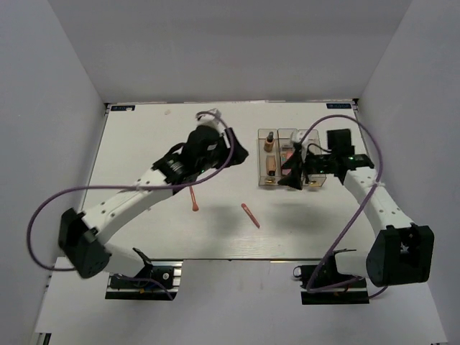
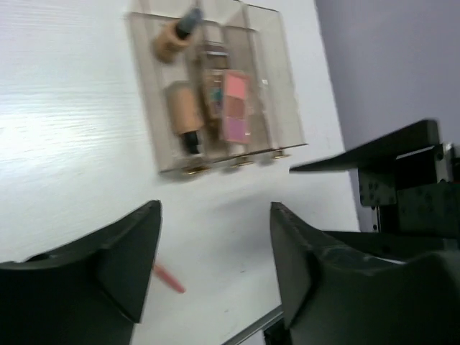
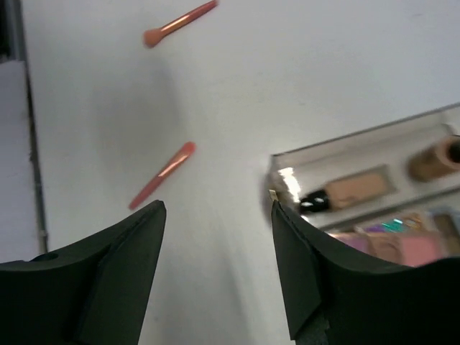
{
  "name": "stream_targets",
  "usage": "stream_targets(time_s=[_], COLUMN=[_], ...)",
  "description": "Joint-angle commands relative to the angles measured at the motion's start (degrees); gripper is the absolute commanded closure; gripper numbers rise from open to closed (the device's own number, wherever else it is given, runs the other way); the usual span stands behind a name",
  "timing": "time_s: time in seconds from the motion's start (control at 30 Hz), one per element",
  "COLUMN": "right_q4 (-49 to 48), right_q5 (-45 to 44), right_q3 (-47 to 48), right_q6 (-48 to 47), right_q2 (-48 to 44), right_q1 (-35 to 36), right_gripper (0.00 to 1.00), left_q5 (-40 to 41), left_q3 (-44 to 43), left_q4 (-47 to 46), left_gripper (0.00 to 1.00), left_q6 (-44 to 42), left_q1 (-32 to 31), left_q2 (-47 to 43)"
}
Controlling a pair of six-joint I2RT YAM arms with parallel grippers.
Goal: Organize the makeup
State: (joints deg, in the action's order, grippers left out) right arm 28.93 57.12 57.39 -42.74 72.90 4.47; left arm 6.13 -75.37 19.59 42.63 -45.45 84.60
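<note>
Two coral-pink sticks lie on the white table: one (image 1: 194, 200) near my left arm, one (image 1: 250, 214) at the middle front. In the right wrist view they lie at the upper left (image 3: 180, 23) and the middle left (image 3: 162, 175). The clear three-compartment box (image 1: 287, 157) holds brown bottles (image 2: 185, 115) and eyeshadow palettes (image 2: 236, 106). My left gripper (image 1: 201, 178) is open and empty, above the table left of the box; one stick (image 2: 169, 279) shows beside its left finger. My right gripper (image 1: 291, 178) is open and empty at the box's front left corner (image 3: 284, 176).
The box's gold knobs (image 2: 237, 164) face the front edge of the table. My right arm's dark wrist (image 2: 402, 172) shows right of the box in the left wrist view. Grey walls stand round the white table (image 1: 144, 144).
</note>
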Motion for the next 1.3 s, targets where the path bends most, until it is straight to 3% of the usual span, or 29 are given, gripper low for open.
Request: stream_targets(time_s=[0.0, 0.13, 0.43, 0.57, 1.03, 1.1, 1.27], right_q4=[7.0, 3.8, -1.8, -1.3, -5.6, -5.7, -5.6], right_q5=[-7.3, -15.5, -34.0, -39.7, -52.6, -53.9, -53.7], right_q3=[-2.3, -3.4, -0.5, 3.7, 0.8, 0.1, -1.7], right_q6=[-0.7, 11.8, 26.1, 30.3, 35.3, 34.9, 34.9], right_q2=[-1.6, 2.1, 14.8, 21.1, 25.8, 26.1, 25.7], right_q1=[7.2, 19.0, 33.1, 36.5, 44.6, 45.4, 45.7], right_gripper=[0.34, 0.38, 0.37, 0.37, 0.43, 0.48, 0.70], left_q5=[10.5, 15.8, 20.1, 21.6, 22.7, 22.9, 23.2], left_q3=[8.6, 14.8, 23.6, 24.5, 26.5, 26.5, 27.1], left_q4=[5.9, 14.1, 25.9, 28.7, 29.8, 29.8, 27.9], left_gripper=[0.26, 0.21, 0.20, 0.20, 0.20, 0.20, 0.19], left_q6=[3.1, 8.9, 18.7, 20.8, 22.6, 22.7, 22.3], left_q1=[0.5, 0.5, 0.5, 0.5, 0.5, 0.5, 0.5], left_q2=[-8.7, -16.3, -28.1, -30.3, -30.4, -29.4, -27.6])
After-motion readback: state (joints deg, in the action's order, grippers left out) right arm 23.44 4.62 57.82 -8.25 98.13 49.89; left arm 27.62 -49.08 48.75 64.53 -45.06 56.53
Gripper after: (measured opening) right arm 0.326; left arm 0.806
